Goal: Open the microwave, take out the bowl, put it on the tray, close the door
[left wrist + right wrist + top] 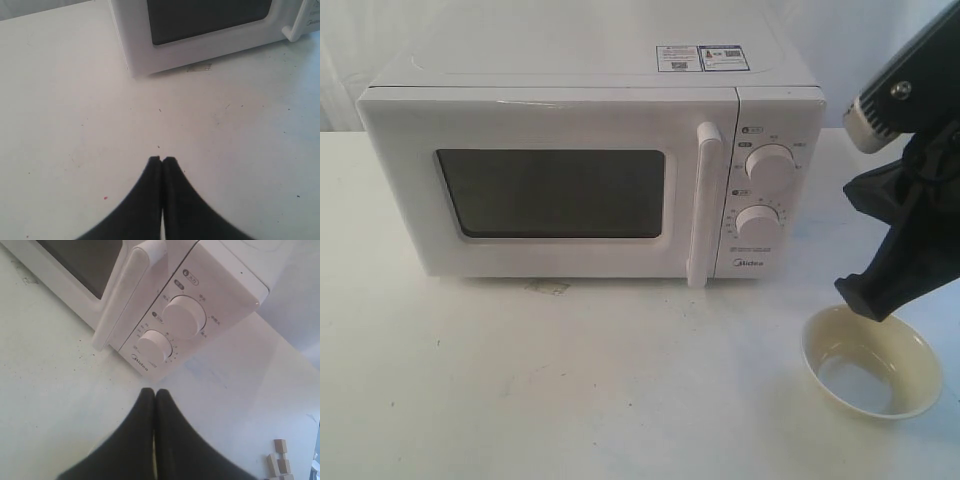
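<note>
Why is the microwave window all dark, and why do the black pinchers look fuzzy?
Exterior view: the door has a dark window, so nothing inside shows. Left wrist view: the left gripper sits close to the lens, edges blurred. Right wrist view: the right gripper likewise.

White counter (570, 400), white wall (360, 40)
The counter is bright, with tiny dark specks; the wall stands behind it at 12 o'clock.
</note>
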Controlling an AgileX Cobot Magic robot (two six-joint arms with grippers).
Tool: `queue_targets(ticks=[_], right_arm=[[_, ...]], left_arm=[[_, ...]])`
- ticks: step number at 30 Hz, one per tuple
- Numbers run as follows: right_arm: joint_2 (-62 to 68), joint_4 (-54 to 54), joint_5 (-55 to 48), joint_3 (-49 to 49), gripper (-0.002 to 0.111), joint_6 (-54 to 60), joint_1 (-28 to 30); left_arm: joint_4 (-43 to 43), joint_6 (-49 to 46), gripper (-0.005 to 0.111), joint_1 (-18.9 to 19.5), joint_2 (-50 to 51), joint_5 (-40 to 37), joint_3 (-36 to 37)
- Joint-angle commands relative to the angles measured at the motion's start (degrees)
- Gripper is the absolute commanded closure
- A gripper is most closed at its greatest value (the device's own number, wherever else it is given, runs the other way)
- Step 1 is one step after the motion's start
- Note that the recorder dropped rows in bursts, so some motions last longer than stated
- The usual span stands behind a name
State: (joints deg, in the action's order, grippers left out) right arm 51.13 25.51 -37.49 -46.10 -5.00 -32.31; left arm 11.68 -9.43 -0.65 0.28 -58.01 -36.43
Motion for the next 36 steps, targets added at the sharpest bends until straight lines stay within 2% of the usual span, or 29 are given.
queue_targets(ticks=[1, 4, 7, 9, 12, 16, 21, 25, 32, 36], right_arm=[[-0.4, 0.0, 0.0, 0.4, 0.108, -0.2, 0.4], [-0.4, 0.0, 0.0, 0.4, 0.108, -0.2, 0.4], [-0.4, 0.0, 0.0, 0.4, 0.108, -0.2, 0.4], [-0.4, 0.0, 0.0, 0.4, 0.108, -0.2, 0.4], [-0.4, 0.0, 0.2, 0.4, 0.108, -0.2, 0.4], [-0.4, 0.0, 0.2, 0.4, 0.108, -0.2, 0.4], [-0.4, 0.0, 0.2, 0.4, 0.108, -0.2, 0.4], [-0.4, 0.0, 0.2, 0.4, 0.108, -0.2, 0.4], [-0.4, 0.0, 0.2, 0.4, 0.108, -0.2, 0.4], [-0.4, 0.0, 0.2, 0.4, 0.108, -0.2, 0.4]], left_arm=[[0.6, 0.5, 0.107, 0.0, -0.3, -0.2, 0.3], [0.4, -0.3, 0.107, 0.0, -0.3, 0.3, 0.3], [-0.2, -3.0, 0.107, 0.0, -0.3, 10.0, 2.6], [-0.4, -3.0, 0.107, 0.0, -0.3, 19.0, 7.7], [-1.8, -3.0, 0.107, 0.0, -0.3, 26.3, 14.3], [-2.4, -1.4, 0.107, 0.0, -0.3, 30.7, 22.7], [-2.4, 9.1, 0.107, 0.0, -0.3, 38.1, 31.8], [-2.4, 9.4, 0.107, 0.0, -0.3, 40.7, 36.4], [-3.2, 9.4, 0.107, 0.0, -0.3, 42.5, 36.4], [-6.7, 9.4, 0.107, 0.0, -0.3, 42.6, 36.4]])
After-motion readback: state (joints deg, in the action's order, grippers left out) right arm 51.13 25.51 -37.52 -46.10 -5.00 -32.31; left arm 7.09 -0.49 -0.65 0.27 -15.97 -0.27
